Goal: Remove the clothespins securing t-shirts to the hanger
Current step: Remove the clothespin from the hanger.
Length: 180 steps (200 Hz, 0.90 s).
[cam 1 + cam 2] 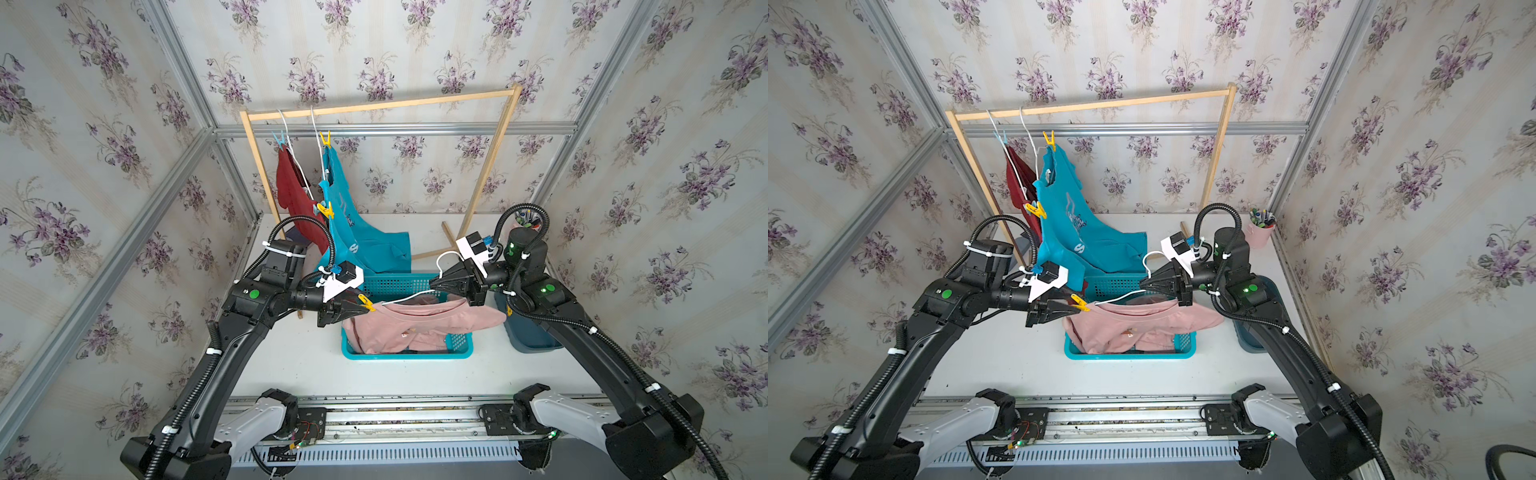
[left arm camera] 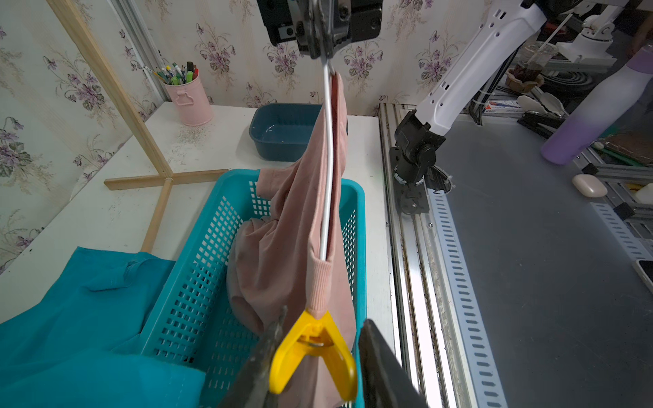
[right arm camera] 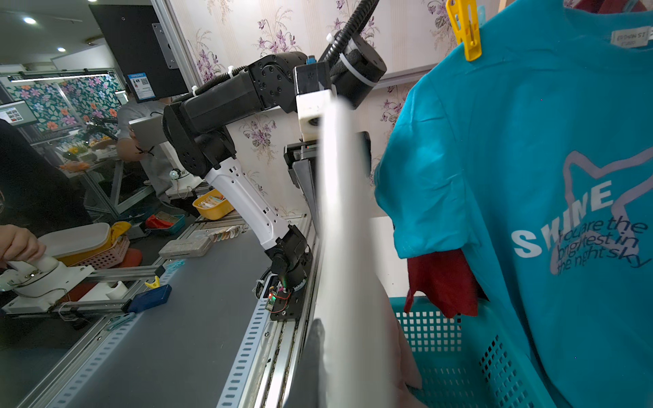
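Note:
The pale pink t-shirt (image 1: 415, 328) hangs on a white hanger (image 2: 328, 159) over the basket. My right gripper (image 1: 433, 284) is shut on the hanger's wire. At the shirt's other shoulder a yellow clothespin (image 2: 312, 353) still bites the fabric, and my left gripper (image 2: 325, 316) has its fingers against both splayed handles. On the wooden rack (image 1: 382, 106) hang the turquoise t-shirt (image 1: 365, 245) and the dark red t-shirt (image 1: 295, 195). They are held by two yellow clothespins (image 1: 325, 139) (image 1: 326, 210) and two light blue clothespins (image 1: 279, 139).
A turquoise mesh basket (image 1: 407, 355) sits mid-table under the pink shirt, whose lower half lies inside it. A dark blue tub (image 1: 528, 336) stands under the right arm. A pink cup of pens (image 1: 1260, 232) is at the back right. The rack's foot (image 2: 166, 180) crosses the table behind the basket.

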Motion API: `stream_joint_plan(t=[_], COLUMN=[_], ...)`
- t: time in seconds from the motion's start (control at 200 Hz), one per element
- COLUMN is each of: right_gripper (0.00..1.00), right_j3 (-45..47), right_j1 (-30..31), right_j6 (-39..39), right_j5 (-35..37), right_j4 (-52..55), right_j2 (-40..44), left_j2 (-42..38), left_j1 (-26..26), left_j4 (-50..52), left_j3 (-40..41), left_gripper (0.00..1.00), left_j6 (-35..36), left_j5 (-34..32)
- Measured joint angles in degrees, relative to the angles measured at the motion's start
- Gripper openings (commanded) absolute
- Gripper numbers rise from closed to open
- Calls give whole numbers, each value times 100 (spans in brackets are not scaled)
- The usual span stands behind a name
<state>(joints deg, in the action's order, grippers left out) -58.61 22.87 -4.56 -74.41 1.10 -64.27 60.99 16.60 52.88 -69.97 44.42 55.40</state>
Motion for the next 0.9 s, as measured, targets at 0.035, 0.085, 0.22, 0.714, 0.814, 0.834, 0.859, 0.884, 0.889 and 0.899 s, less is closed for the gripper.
stream_joint_plan(t=[0.035, 0.085, 0.22, 0.714, 0.814, 0.834, 0.859, 0.884, 0.889, 0.899], right_gripper=[0, 0, 0, 0, 0, 0, 0, 0, 0, 0], right_j3=[0, -2, 0, -83, -48, -37, -26, -9, -2, 4], right_j1=[0, 0, 0, -7, -11, -11, -11, -11, -11, -11], right_j6=[4, 9, 26, -431, -490, -485, -481, -466, -463, -463], right_j5=[0, 0, 0, 540, 767, 787, 811, 828, 833, 839], right_j4=[-2, -7, -4, 393, 428, 426, 422, 404, 398, 391], right_j2=[-9, -28, -50, -59, -92, -116, -149, -181, -192, -208], left_j2=[0, 0, 0, -258, -367, -389, -415, -442, -446, -457], left_j1=[0, 0, 0, -7, -7, -7, -7, -7, -7, -7], left_j4=[2, 9, 17, 24, 31, 33, 33, 33, 31, 31], left_j3=[7, 7, 7, -101, -118, -127, -140, -155, -155, -164], left_gripper=[27, 21, 17, 16, 17, 17, 18, 18, 18, 18], left_j6=[2, 0, 0, -46, -46, -48, -48, -48, -50, -50], left_j5=[9, 13, 13, -546, -695, -723, -756, -796, -800, -817])
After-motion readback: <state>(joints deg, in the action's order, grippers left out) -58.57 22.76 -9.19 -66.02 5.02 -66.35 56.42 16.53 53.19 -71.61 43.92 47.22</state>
